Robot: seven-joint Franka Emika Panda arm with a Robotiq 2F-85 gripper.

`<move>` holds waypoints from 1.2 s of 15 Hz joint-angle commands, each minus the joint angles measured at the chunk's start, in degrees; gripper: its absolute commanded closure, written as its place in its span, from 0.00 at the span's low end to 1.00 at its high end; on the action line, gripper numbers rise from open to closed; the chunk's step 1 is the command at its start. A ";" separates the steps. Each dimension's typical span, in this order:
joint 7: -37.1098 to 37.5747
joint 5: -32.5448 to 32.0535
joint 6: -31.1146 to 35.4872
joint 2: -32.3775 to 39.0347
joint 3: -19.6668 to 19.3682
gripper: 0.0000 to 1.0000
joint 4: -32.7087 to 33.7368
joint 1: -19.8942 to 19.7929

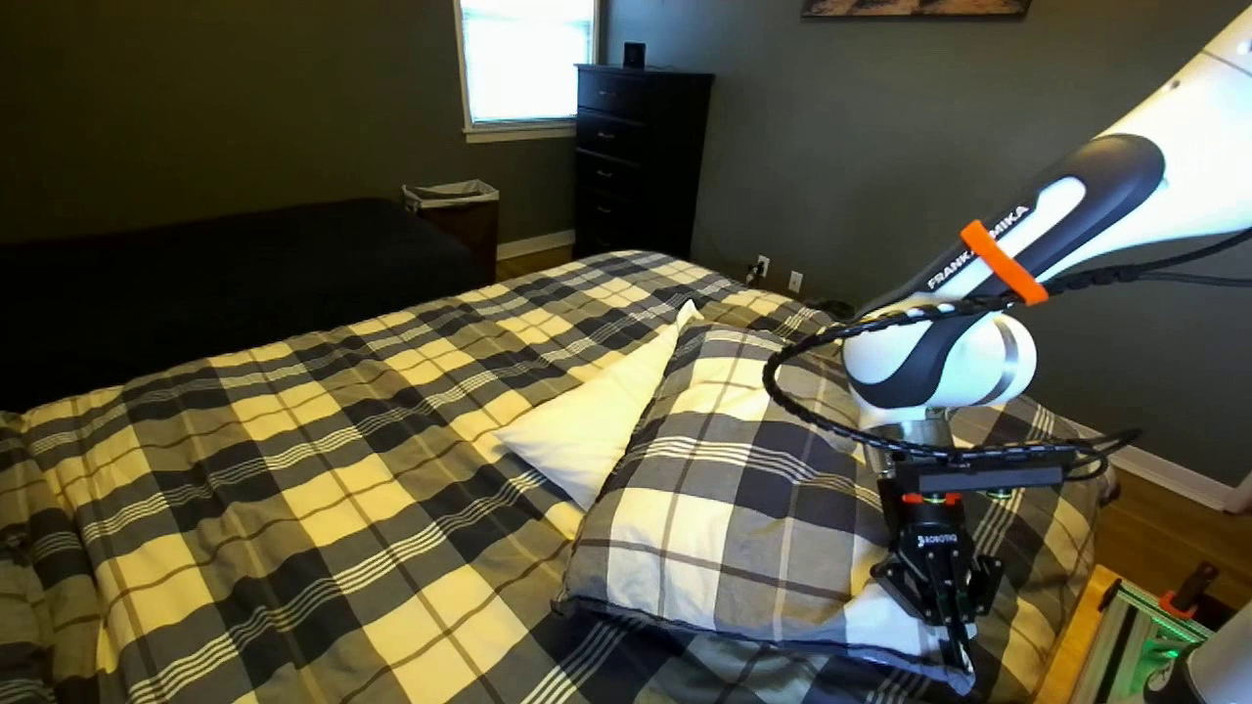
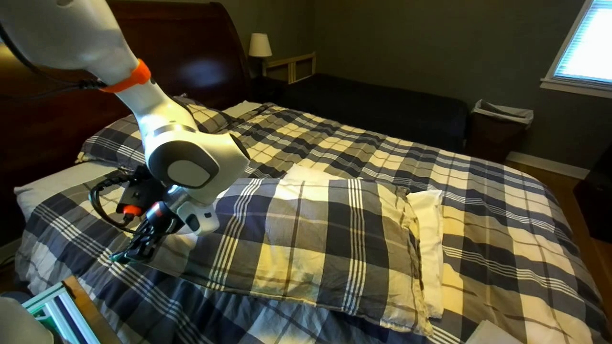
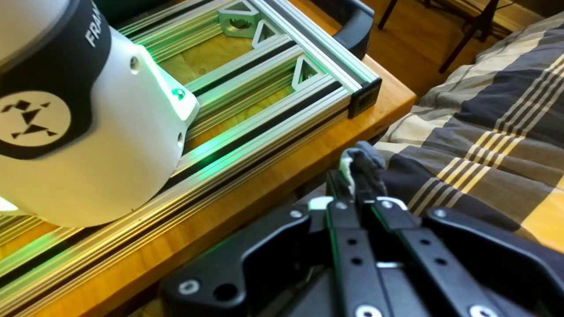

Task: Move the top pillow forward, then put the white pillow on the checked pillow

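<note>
Navy, white and pale-yellow plaid patterned the bedspread at the left of an exterior view. Next, going right, came the white pillow, a pale wedge poking out from beneath the plaid pillow, which hid the rest of it. The plaid pillow lay partly on the bedspread, its long axis seeming to run away from that camera. At its near right corner was my gripper, reaching down, jaws closed tight on a tuft of its cloth that showed in the wrist view. For the coming move, what counted was that most of the plaid pillow lay to the left of my grip, with the white pillow showing along the left long side, across from my hold. Farthest right were the wooden table and my base. I took this for the first step, moving the plaid pillow forward; pulled by one corner, it would probably swing before sliding, perhaps dragging the white pillow along.
</note>
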 commanded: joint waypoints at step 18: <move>8.51 23.80 16.89 8.11 18.00 0.95 0.79 20.21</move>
